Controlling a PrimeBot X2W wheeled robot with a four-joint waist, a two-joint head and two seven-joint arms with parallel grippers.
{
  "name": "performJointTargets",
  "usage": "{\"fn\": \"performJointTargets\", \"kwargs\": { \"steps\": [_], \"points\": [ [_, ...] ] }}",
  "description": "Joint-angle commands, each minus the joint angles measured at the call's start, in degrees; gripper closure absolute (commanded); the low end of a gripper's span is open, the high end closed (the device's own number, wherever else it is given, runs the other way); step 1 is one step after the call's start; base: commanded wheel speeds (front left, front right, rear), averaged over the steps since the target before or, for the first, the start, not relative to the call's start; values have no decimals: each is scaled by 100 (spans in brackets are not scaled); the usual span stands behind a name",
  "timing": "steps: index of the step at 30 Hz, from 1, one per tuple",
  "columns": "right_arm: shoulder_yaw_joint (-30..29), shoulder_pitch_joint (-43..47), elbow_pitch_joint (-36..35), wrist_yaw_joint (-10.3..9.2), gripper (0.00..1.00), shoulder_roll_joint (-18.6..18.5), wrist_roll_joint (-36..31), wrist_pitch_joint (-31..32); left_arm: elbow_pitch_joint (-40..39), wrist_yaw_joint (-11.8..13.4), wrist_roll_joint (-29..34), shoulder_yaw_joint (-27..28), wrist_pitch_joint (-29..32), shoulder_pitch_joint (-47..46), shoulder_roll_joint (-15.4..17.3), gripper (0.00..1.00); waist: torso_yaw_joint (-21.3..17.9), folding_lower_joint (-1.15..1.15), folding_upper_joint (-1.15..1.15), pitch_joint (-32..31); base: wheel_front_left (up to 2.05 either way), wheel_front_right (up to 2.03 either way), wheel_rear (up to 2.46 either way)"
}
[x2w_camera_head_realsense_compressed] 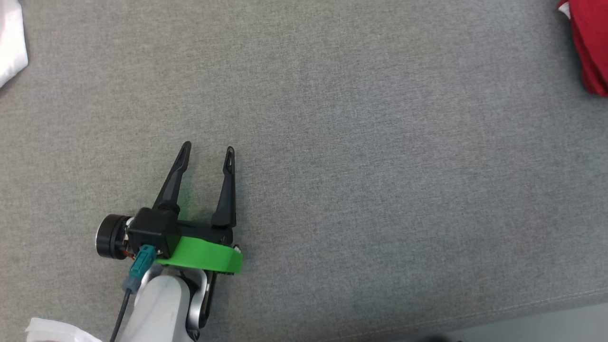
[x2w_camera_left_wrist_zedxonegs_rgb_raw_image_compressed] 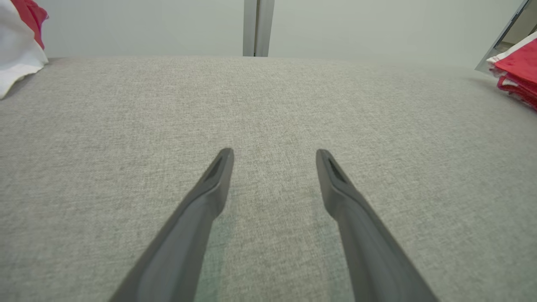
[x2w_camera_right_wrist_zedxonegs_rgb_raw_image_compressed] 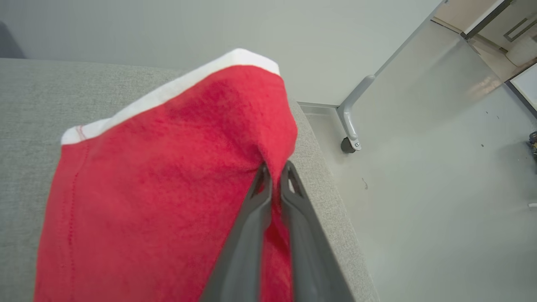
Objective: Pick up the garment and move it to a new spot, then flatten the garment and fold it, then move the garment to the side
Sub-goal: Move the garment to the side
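White cloth (x2w_camera_head_realsense_compressed: 9,42) at the far left of a grey cushion (x2w_camera_head_realsense_compressed: 380,166). Left gripper (x2w_camera_head_realsense_compressed: 208,147) sits lower left, fingers spread wide, holding nothing. Red garment (x2w_camera_head_realsense_compressed: 589,47) lies at the far right edge, a fold pinched tight in the right gripper (x2w_camera_right_wrist_zedxonegs_rgb_raw_image_compressed: 276,167).

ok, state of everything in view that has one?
left gripper, jaws open, empty, over the bare grey surface.
right gripper, jaws shut on the red garment.
red garment, pinched at one fold, folded in a layered stack.
white cloth, lying loose at far left, unheld.
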Motion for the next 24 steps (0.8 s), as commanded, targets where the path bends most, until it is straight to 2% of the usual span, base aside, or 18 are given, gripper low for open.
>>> {"fn": "performJointTargets", "kwargs": {
  "steps": [1, 9, 20, 24],
  "points": [
    [-76, -125, 102, -11, 0, -33, -149, -158, -9, 18, 15, -10, -5, -123, 19, 0, 89, 0, 0, 90, 0, 0, 0],
    [-324, -279, 468, -11, 0, 332, -675, -845, 79, 36, -62, -53, -5, -144, 5, 0, 85, 0, 0, -92, 0, 0, 0],
    [-88, 179, 323, -11, 0, 1083, -420, -1463, 210, 91, -264, 295, -5, -89, -16, 0, -55, 0, 0, -995, 0, 0, 0],
    [41, 610, 185, -11, 0, 1490, -287, -1661, 324, 126, -399, 524, -5, 94, -23, 0, -87, 0, 0, -1479, 0, 0, 0]
  ]
}}
